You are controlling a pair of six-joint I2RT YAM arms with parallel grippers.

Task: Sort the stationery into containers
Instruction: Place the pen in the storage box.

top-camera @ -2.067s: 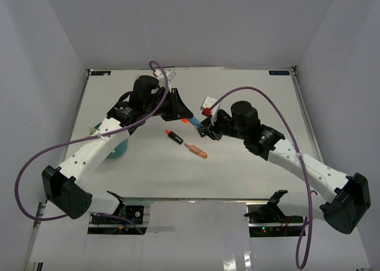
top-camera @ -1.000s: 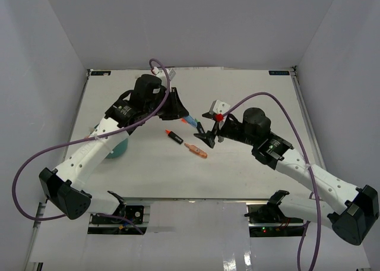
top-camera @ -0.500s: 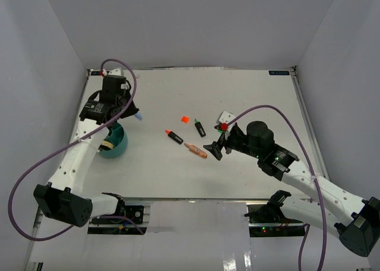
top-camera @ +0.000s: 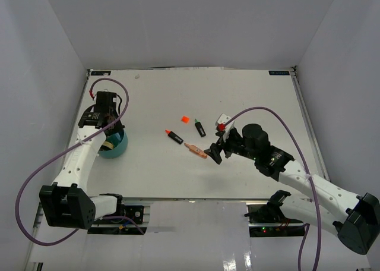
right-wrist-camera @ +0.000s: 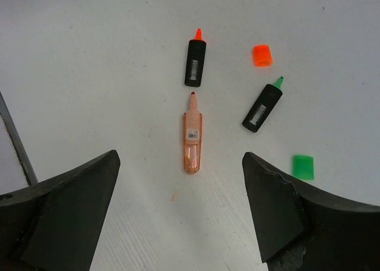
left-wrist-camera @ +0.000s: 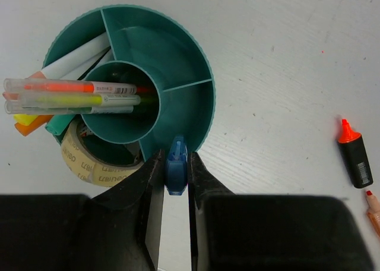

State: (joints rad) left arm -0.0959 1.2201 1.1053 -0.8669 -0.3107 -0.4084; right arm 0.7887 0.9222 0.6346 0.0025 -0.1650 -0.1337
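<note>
Spanning the scene, the white desk (top-camera: 255, 98) is seen to carry everything. The round teal tub (left-wrist-camera: 160, 45) is set near its left edge and is divided into a centre cup and outer compartments. The left tool (left-wrist-camera: 176, 159) is held just above the tub's near rim, clamped on a blue pen (left-wrist-camera: 176, 171). The right tool (right-wrist-camera: 180, 170) is spread wide over the middle of the desk and grips nothing. A tape roll (left-wrist-camera: 89, 161) is lodged in an outer compartment, and clear highlighter pens (left-wrist-camera: 71, 95) stand leaning in the centre cup. Below the right tool a translucent orange pen (right-wrist-camera: 192, 140) is seen lying on the desk, untouched. Beyond it are laid a black marker with an orange tip (right-wrist-camera: 195, 60) and a black marker with a green tip (right-wrist-camera: 261, 107), with an orange cap (right-wrist-camera: 262, 54) and a green cap (right-wrist-camera: 303, 166) nearby
</note>
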